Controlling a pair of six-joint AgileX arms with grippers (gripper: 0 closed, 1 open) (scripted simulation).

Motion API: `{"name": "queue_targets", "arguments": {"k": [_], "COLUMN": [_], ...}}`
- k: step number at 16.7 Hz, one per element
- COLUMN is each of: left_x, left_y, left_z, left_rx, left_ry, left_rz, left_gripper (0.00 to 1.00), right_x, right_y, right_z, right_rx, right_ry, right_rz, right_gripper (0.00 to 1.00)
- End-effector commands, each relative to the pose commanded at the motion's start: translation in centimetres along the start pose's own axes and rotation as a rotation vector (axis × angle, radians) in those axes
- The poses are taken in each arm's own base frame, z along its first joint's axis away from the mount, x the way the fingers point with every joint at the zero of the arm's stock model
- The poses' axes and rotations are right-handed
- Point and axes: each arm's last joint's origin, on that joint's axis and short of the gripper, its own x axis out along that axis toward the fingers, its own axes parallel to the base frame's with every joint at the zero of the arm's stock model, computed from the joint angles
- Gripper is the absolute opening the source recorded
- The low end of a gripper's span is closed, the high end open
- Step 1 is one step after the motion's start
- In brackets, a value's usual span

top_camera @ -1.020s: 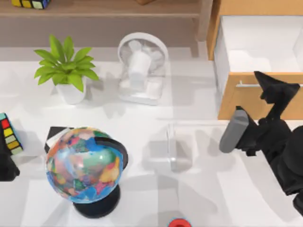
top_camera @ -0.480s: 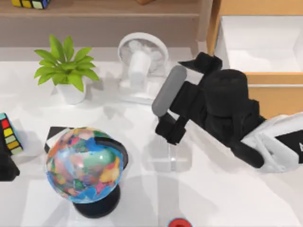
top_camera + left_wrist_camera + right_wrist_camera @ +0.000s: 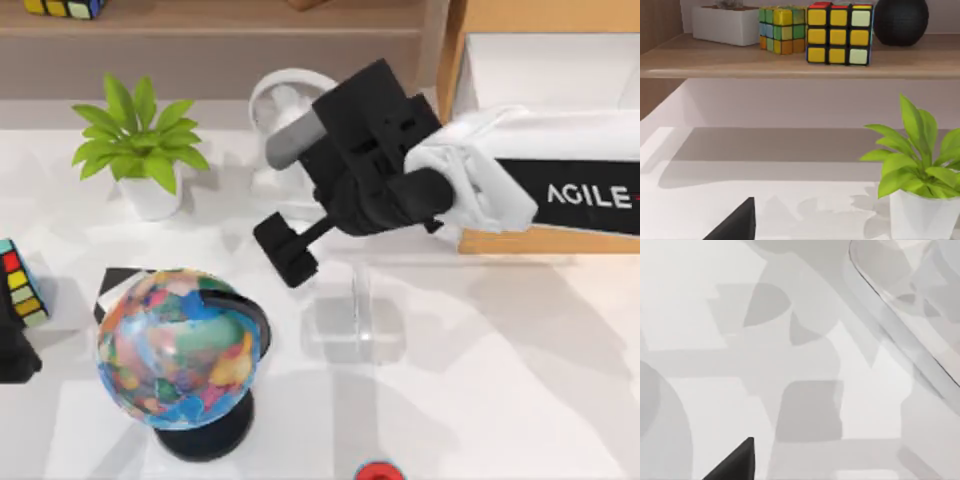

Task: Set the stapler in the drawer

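The white stapler (image 3: pixel 358 312) lies on the white table near the middle, with nothing touching it. My right gripper (image 3: pixel 288 252) hovers open and empty just left of and behind the stapler, its arm reaching in from the right across the drawer front. One black fingertip (image 3: pixel 735 464) shows in the right wrist view, and the fan's pale base (image 3: pixel 900 295) lies off to one side of it. The tan drawer (image 3: pixel 545 70) stands pulled open at the back right, white inside. My left arm (image 3: pixel 15 352) is parked at the table's left edge, with one fingertip (image 3: pixel 735 226) in its wrist view.
A white fan (image 3: pixel 285 100) stands right behind the right gripper. The globe (image 3: pixel 180 345) is at front left, a potted plant (image 3: pixel 140 140) at back left, a colour cube (image 3: pixel 20 282) at the left edge. The brown shelf (image 3: pixel 220 20) runs along the back. A red object (image 3: pixel 378 471) sits at the front edge.
My right arm has swung left from the drawer front across the table. Its gripper now hangs left of the stapler, in front of the fan. The stapler has not moved.
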Motion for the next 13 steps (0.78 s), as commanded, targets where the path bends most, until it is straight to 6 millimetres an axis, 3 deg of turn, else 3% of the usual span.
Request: {"name": "queue_targets", "arguments": {"k": [7, 13], "left_x": [0.0, 0.0], "left_y": [0.0, 0.0], "left_z": [0.0, 0.0], "left_rx": [0.000, 0.000], "left_ry": [0.000, 0.000], "left_rz": [0.000, 0.000], "left_gripper": [1.00, 1.00], "right_x": [-1.2, -2.1], "right_y": [0.2, 0.1], "right_z": [2.2, 2.8], "right_rx": [0.469, 0.659], "right_ry": [0.444, 0.628], "right_rz": [-0.068, -0.178], "right_gripper": [1.00, 1.00]}}
